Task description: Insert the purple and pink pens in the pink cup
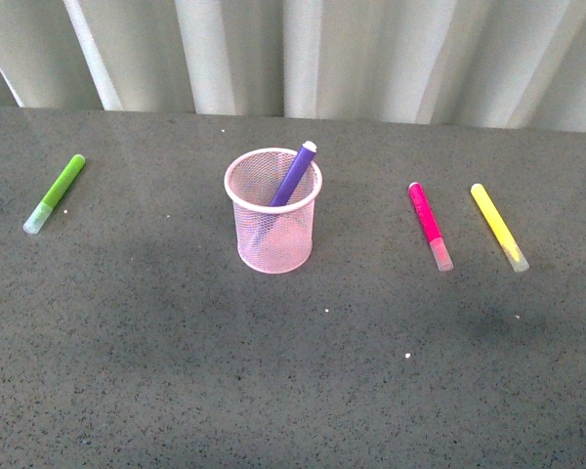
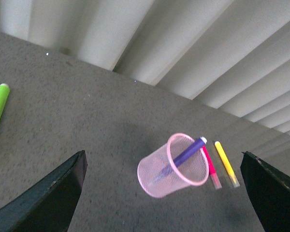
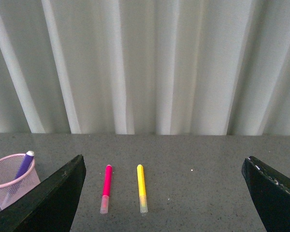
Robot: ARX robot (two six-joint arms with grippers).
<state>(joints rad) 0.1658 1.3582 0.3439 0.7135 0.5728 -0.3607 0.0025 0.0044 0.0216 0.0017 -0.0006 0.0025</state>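
Observation:
The pink cup (image 1: pixel 272 211) stands upright mid-table, a pale pink mesh holder. The purple pen (image 1: pixel 294 174) leans inside it, its end sticking above the rim. The pink pen (image 1: pixel 429 224) lies flat on the table to the cup's right. Neither arm shows in the front view. My left gripper (image 2: pixel 166 193) is open, held above the table with the cup (image 2: pixel 174 166) and purple pen (image 2: pixel 186 152) between its fingers' lines. My right gripper (image 3: pixel 164 193) is open, with the pink pen (image 3: pixel 106 187) lying ahead near one finger and the cup (image 3: pixel 12 180) at the picture's edge.
A yellow marker (image 1: pixel 498 226) lies right of the pink pen, roughly parallel to it. A lime-green marker (image 1: pixel 56 192) lies far left. A pale curtain (image 1: pixel 303 54) hangs along the table's back edge. The tabletop is dark grey (image 1: pixel 273 371).

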